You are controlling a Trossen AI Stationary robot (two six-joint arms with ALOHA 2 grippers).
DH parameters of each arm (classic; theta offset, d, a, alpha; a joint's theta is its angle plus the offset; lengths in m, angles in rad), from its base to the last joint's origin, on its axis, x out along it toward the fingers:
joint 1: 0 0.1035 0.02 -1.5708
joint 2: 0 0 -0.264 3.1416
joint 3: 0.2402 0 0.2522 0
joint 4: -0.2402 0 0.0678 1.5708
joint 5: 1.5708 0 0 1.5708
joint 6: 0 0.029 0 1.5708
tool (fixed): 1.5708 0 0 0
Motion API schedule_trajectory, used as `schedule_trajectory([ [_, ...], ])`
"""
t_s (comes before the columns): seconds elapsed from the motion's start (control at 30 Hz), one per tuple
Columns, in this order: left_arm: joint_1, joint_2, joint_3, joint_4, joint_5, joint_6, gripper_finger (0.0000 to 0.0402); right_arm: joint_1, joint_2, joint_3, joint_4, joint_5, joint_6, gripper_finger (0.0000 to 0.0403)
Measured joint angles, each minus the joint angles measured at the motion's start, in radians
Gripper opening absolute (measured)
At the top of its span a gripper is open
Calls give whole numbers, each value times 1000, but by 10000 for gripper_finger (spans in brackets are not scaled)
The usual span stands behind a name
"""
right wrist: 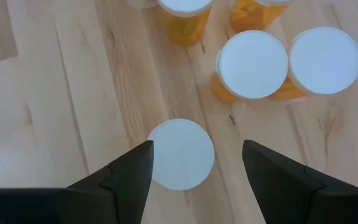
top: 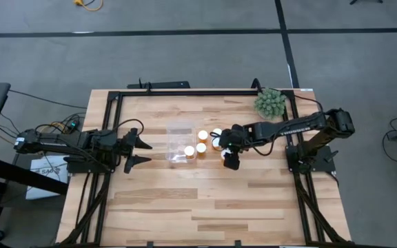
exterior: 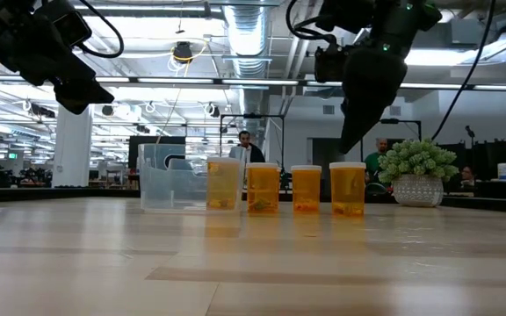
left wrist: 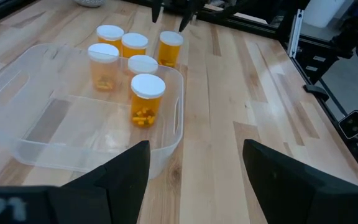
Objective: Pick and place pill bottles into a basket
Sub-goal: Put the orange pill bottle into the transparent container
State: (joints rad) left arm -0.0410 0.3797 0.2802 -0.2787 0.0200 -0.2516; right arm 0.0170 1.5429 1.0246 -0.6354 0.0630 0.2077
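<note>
the right gripper [right wrist: 194, 165] hangs with its fingers apart straight over a pill bottle [right wrist: 181, 154] standing on the worktop [top: 253, 200] beside the basket [top: 180, 142], seemingly lined up to grasp it, while the left gripper [top: 138, 150], also spread, waits near the basket's far side.

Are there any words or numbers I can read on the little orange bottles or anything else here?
None can be read.
Pill bottles: plain white caps, no label showing.
Basket: clear plastic, no writing.
Right gripper, open above a bottle cap: no marking.
Left gripper, open beside the basket: a pale marking, too blurred to read.
White sheet under the left arm: has print, too small to read.
</note>
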Motion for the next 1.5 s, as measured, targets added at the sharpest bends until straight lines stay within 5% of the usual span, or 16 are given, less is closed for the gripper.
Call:
schedule_trajectory([
  [0.87, 0, 0, 0, 0, 27, -25, 247, -14, 0, 18, -22, -13, -90, 240],
  [1.5, 0, 0, 0, 0, 29, -26, 247, -10, 0, 18, -67, -9, -321, 240],
])
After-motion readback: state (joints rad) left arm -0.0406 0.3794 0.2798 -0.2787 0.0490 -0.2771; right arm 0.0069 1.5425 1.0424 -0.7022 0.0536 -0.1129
